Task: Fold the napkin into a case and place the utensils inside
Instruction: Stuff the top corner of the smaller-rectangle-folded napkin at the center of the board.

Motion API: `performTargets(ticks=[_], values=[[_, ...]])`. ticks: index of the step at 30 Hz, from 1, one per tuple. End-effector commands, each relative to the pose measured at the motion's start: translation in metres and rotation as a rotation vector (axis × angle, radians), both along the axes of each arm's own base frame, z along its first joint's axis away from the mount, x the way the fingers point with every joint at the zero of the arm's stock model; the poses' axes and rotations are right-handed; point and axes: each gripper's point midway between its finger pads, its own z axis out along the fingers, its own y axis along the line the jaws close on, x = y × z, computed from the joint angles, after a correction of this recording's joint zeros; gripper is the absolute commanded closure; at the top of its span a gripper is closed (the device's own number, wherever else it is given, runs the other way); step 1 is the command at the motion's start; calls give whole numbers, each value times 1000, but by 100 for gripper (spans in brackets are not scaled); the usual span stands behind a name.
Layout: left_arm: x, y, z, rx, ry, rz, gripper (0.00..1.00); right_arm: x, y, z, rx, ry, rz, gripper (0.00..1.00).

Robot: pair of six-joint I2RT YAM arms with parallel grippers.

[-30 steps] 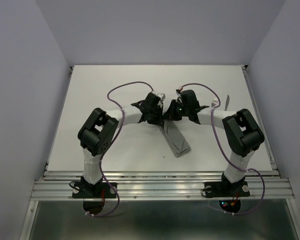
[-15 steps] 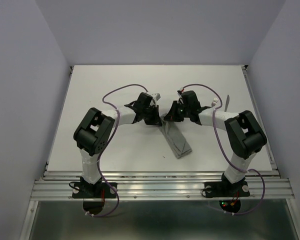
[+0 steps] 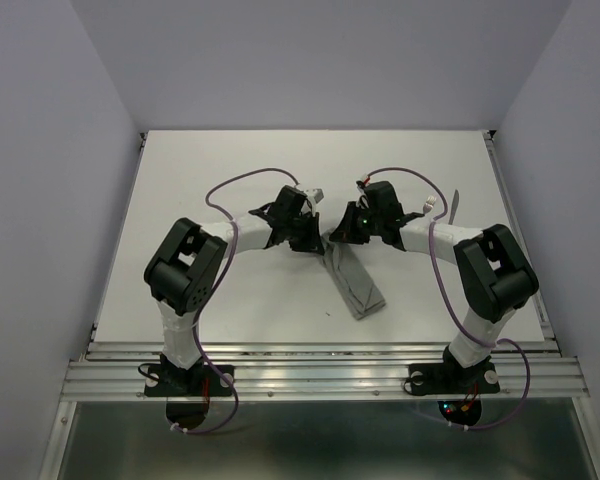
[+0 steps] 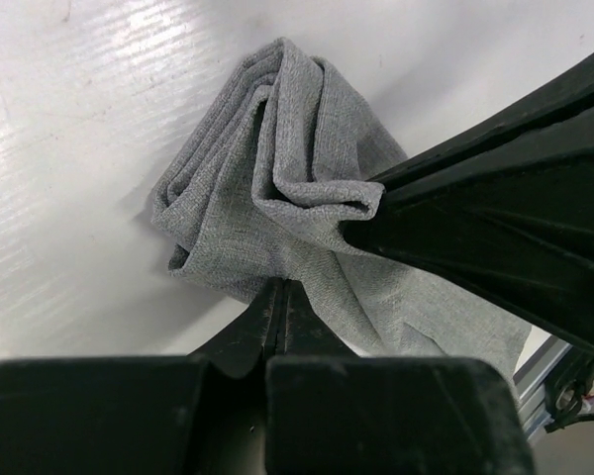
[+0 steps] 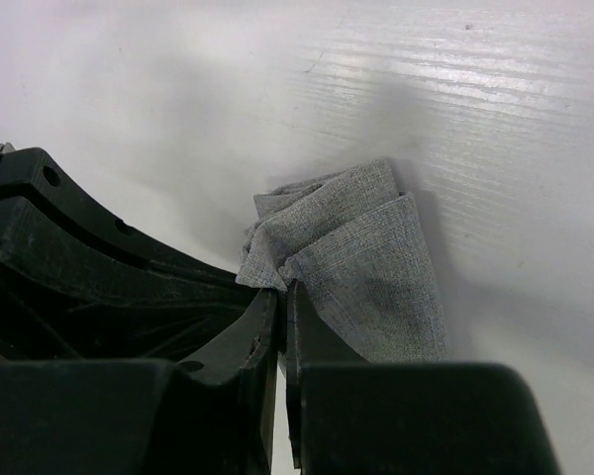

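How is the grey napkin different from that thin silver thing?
The napkin is a wide, soft, folded strip; the silver utensil is thin and straight. The napkin's far end is pinched by the right gripper; no gripper holds the utensil. Both rest on the white table.

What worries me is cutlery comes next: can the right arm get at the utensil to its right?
Probably not yet: its fingers are shut on the napkin. The utensil lies uncovered nearby, so once freed, likely yes.

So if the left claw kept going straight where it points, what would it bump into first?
The bunched end of the grey napkin. It lies right ahead of the left gripper, whose tips are shut and possibly touching it.
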Motion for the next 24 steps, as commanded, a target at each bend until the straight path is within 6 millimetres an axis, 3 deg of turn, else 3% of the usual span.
performTargets(ticks=[1,2,5,16,19,24], values=[[2,-4,20,27,-59,-31,91,1,-2,14,5,-38,-5,99],[-1,-5,19,30,-52,-43,77,1,-2,14,6,-39,-3,99],[-7,-7,18,58,-67,-44,66,-2,-1,14,13,-33,8,99],[15,6,38,162,-182,52,71,-3,0,17,22,-37,14,99],[17,7,36,189,-186,47,74,-2,0,17,21,-39,10,99],[19,-2,36,217,-198,10,65,0,1,20,25,-42,8,99]])
